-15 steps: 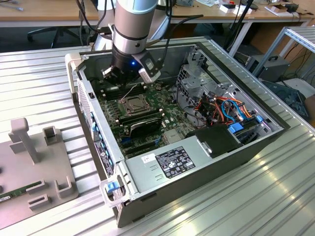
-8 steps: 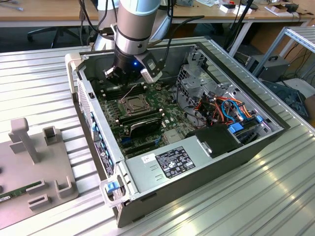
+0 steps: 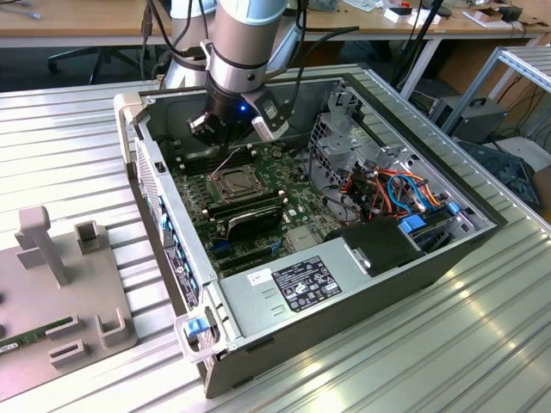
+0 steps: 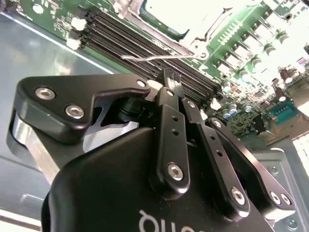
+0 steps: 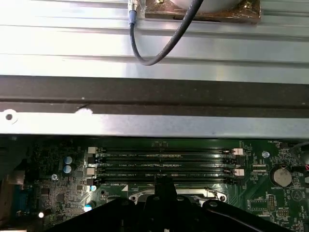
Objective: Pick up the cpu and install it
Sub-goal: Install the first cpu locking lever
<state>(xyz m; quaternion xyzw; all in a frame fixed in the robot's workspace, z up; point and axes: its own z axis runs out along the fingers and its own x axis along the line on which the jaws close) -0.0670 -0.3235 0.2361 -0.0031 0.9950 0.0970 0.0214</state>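
In the exterior view my gripper hangs inside the open computer case, just behind the square socket with its metal frame. Both wrist views show the black fingers closed to a single tip with nothing between them. A thin wire lever lies just past that tip, beside the socket, whose middle glares white. I cannot tell the cpu apart from the socket. Black memory slots run across the green board next to the tip.
The case wall rises at the exterior view's left of the board. A power supply sits at the near end, and a drive cage with loose cables at the right. A grey fixture stands outside the case.
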